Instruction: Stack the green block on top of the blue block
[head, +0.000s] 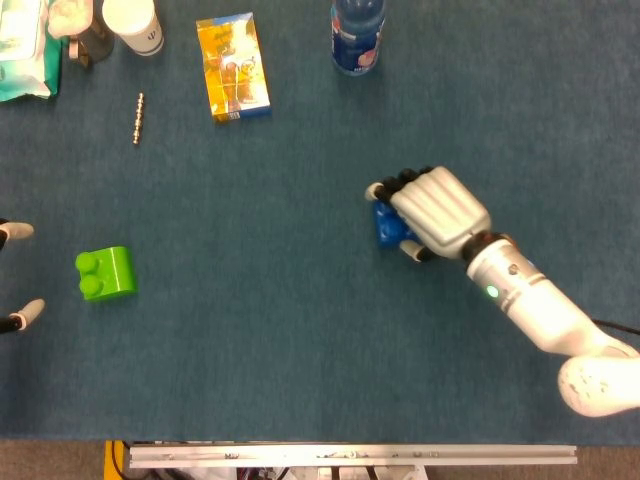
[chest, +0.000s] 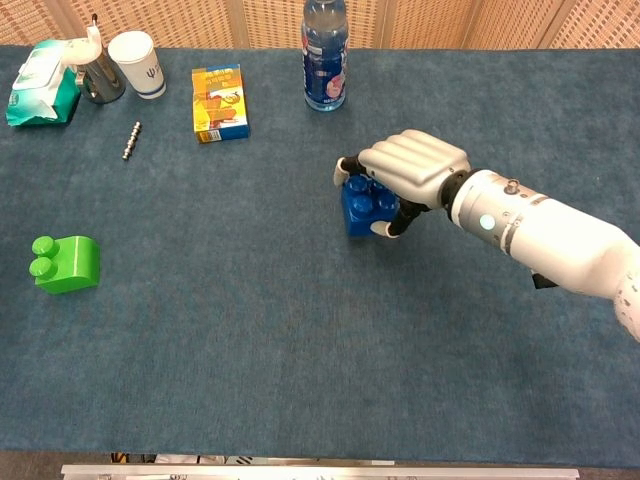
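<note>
Right hand (chest: 410, 168) (smooth silver shell) grasps the studded blue block (chest: 362, 206) at mid-table just above napped blue cloth (chest: 250, 330). Glossy green block (chest: 65, 263) sits far left; left fingertips (head: 20, 230) spread, empty.

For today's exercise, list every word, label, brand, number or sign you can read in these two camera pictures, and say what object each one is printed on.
No text can be read for certain.
Paper cup: a small dark mark, too small to read.
Yellow box: pictures and print, blurred.
Water bottle: blue and red label, lettering blurred.
Wipes packet: green print, unreadable.
Green block, blue block: no markings visible.
</note>
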